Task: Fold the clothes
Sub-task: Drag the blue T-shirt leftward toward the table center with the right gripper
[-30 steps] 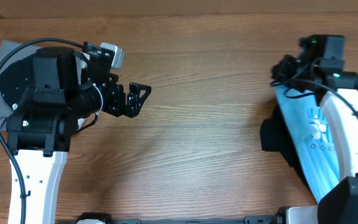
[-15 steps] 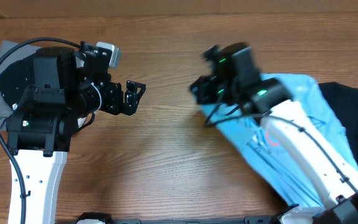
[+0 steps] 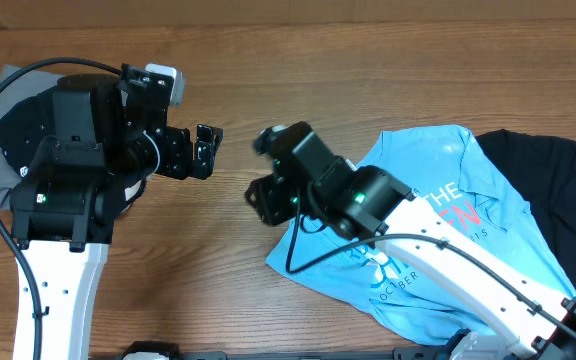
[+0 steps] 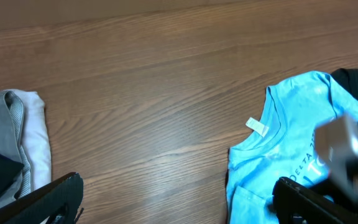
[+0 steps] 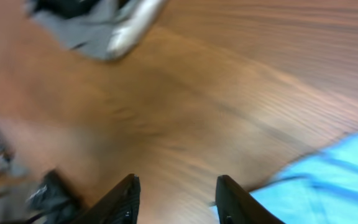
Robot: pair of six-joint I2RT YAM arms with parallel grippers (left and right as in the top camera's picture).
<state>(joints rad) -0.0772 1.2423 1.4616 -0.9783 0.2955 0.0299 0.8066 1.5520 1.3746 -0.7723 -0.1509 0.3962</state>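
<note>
A light-blue T-shirt (image 3: 423, 180) with blue and red print lies rumpled on the right half of the table, partly under my right arm. It also shows in the left wrist view (image 4: 284, 143) and the right wrist view (image 5: 334, 180). A black garment (image 3: 543, 175) lies beside it at the far right. My right gripper (image 3: 261, 196) is open and empty over bare wood just left of the shirt's edge (image 5: 176, 183). My left gripper (image 3: 206, 150) is open and empty at mid-left, above the table (image 4: 179, 205).
Folded grey and white garments (image 3: 3, 85) lie at the far left under my left arm and show in the left wrist view (image 4: 14, 137). The wooden table (image 3: 298, 90) is bare between the two grippers.
My right arm swung from the far right to the table's centre, and the blue shirt came leftward with it and spread out. The black garment now shows. My left gripper barely shifted.
</note>
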